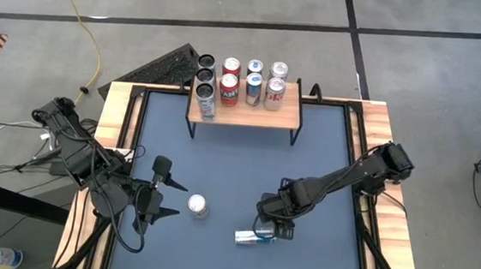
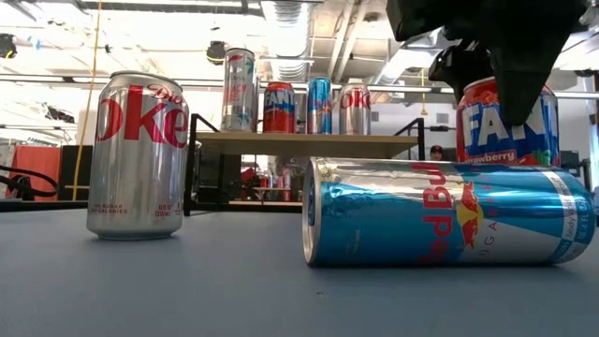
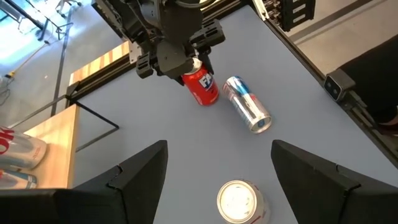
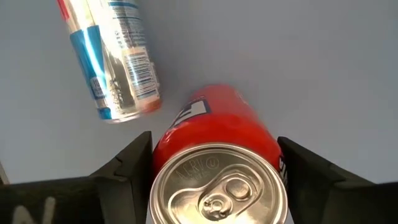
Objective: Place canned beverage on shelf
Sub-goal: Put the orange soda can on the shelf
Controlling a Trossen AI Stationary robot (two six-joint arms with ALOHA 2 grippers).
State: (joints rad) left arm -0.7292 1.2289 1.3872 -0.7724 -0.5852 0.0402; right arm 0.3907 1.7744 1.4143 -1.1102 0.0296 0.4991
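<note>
Right wrist view shows the red Fanta can (image 4: 217,168) upright between the right gripper (image 4: 214,162) fingers, which stand just beside its walls; whether they touch yet, I cannot tell. Best to close squarely at mid-height and lift straight, clear of the fallen Red Bull can (image 1: 254,237) at 6 o'clock. The shelf (image 1: 244,111) waits at 12 o'clock
</note>
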